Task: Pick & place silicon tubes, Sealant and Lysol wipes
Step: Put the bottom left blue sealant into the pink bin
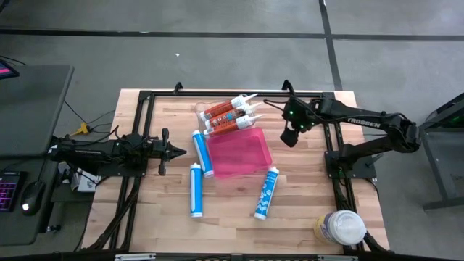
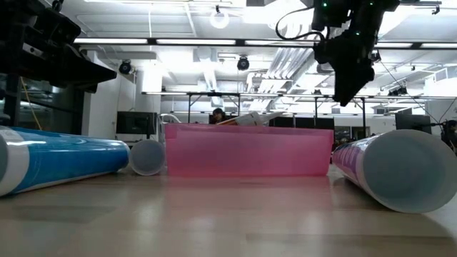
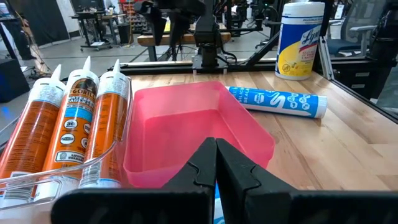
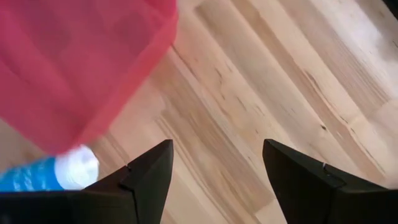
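Bin sits mid-table. Three cartridges lie side by side just behind it, touching its back rim. One tube lies along the bin's left side, another nearer front-left, a third front-right. Wipes canister stands at the front-right corner, well apart from the bin.
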Tool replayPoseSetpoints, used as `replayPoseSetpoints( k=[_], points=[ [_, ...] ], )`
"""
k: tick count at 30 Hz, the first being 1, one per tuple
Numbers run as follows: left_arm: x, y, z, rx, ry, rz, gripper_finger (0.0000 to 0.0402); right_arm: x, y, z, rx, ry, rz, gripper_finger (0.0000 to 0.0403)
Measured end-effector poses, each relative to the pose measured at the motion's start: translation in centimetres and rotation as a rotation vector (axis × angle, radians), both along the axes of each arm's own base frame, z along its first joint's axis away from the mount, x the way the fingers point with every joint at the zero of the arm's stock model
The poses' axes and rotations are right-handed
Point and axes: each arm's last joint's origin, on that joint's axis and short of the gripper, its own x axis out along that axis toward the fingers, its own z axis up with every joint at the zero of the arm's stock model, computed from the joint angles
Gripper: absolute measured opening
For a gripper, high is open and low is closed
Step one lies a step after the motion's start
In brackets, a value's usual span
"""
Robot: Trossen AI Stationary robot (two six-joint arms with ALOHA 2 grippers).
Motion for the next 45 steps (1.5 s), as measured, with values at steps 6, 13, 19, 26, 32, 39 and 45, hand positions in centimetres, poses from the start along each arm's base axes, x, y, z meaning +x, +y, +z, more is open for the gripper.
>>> replayPoseSetpoints(
  k=[6,13,19,26,32,39,45],
  points=[
    [0.0,0.0,0.0,0.000,0.000,0.000,0.0000,-0.8,0.0,-1.5,0.059,0.052,0.029,0.0215],
    [0.0,0.0,0.0,0.000,0.000,0.000,0.0000,-1.0,0.2,-5.4,0.168,-0.020,-0.031,0.0156],
    [0.0,0.0,0.0,0.000,0.000,0.000,0.0000,-1.6,0.5,-8.4,0.199,-0.047,-0.081,0.0093],
    [0.0,0.0,0.0,0.000,0.000,0.000,0.0000,-2.7,1.1,-10.3,0.206,-0.055,-0.083,0.0010],
    [0.0,0.0,0.0,0.000,0.000,0.000,0.0000,-3.2,1.3,-10.5,0.161,-0.155,-0.064,0.0005],
    [0.0,0.0,0.0,0.000,0.000,0.000,0.0000,-4.5,2.1,-11.3,0.105,-0.330,0.048,0.0002],
    [0.0,0.0,0.0,0.000,0.000,0.000,0.0000,-5.0,2.6,-11.0,0.067,-0.597,0.158,0.0001]
  ],
)
